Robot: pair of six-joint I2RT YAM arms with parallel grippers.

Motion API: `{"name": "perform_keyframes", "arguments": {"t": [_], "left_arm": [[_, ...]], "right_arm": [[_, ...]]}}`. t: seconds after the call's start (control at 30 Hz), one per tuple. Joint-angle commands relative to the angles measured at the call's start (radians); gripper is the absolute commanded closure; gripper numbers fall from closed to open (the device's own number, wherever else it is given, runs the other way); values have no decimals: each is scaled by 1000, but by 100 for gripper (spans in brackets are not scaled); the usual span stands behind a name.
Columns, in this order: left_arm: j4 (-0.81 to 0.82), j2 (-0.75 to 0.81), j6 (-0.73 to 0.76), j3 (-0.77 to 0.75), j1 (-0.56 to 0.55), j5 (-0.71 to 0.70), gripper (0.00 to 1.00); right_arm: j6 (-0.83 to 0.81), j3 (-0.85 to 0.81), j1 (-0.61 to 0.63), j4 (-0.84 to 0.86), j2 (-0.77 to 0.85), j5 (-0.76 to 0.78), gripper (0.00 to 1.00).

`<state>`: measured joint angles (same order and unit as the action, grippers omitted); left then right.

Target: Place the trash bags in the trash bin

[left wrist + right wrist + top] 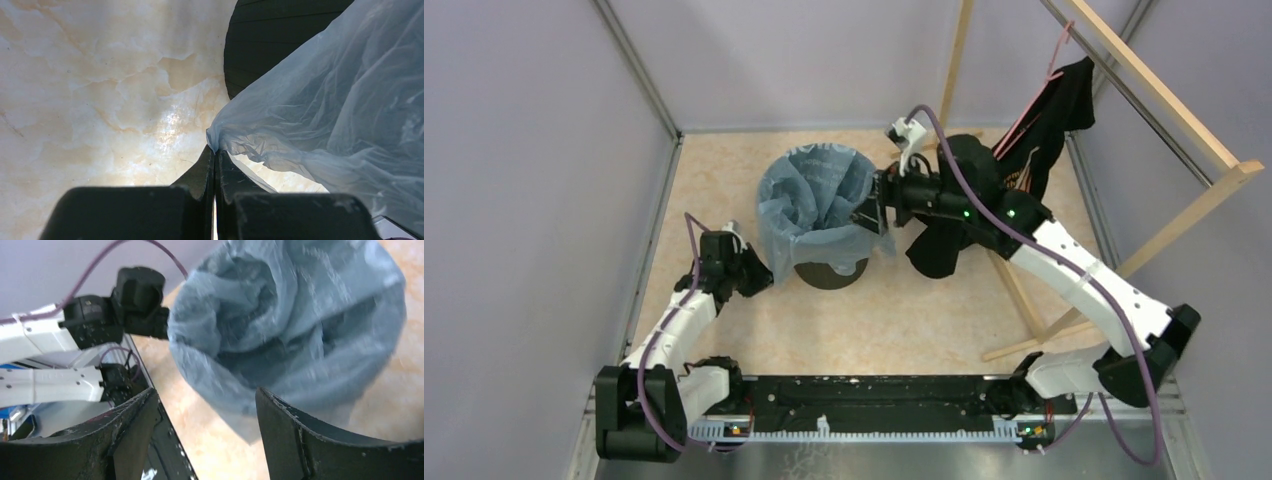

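Note:
A pale blue translucent trash bag (816, 198) lines the round black trash bin (832, 273), whose base shows below the bag. My left gripper (764, 276) is shut on the bag's near-left edge; in the left wrist view the gripper (215, 152) pinches a corner of the bag (325, 110) beside the bin's black side (270, 35). My right gripper (867, 215) is open at the bag's right rim. In the right wrist view the gripper (205, 400) is open and empty, with the bag's mouth (290, 325) just beyond it.
A black garment (984, 195) hangs on a wooden rack (1164, 100) at the right, behind my right arm. Grey walls enclose the marbled floor (904, 320). The black base rail (874, 395) runs along the near edge.

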<state>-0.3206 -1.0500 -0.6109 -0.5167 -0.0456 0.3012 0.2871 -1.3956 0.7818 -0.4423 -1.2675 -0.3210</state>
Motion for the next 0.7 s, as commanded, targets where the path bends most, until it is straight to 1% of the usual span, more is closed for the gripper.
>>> {"name": "perform_keyframes", "arguments": {"t": [0.0, 0.07, 0.1, 0.17, 0.23, 0.43, 0.53, 0.57, 0.67], "left_arm": [[5, 10, 18, -22, 3, -4, 100], [12, 19, 16, -15, 3, -4, 100], [15, 19, 16, -13, 2, -3, 100], [18, 17, 18, -14, 3, -2, 100], [20, 12, 22, -18, 3, 0, 100], [37, 0, 20, -9, 3, 13, 100], [37, -2, 20, -9, 3, 15, 100], [37, 0, 20, -9, 3, 15, 100], [40, 2, 20, -8, 3, 15, 100]], "right_arm": [[-13, -174, 18, 58, -137, -74, 31], [-12, -254, 17, 10, -213, -27, 39], [-17, -307, 19, -46, -264, -1, 42], [-46, -425, 35, -165, -361, 68, 43], [-85, -486, 61, -249, -434, 156, 43], [-182, -583, 126, -371, -579, 359, 43], [-207, -603, 132, -408, -642, 409, 51], [-213, -606, 133, -416, -660, 414, 54], [-235, -608, 134, -429, -720, 420, 61]]}}
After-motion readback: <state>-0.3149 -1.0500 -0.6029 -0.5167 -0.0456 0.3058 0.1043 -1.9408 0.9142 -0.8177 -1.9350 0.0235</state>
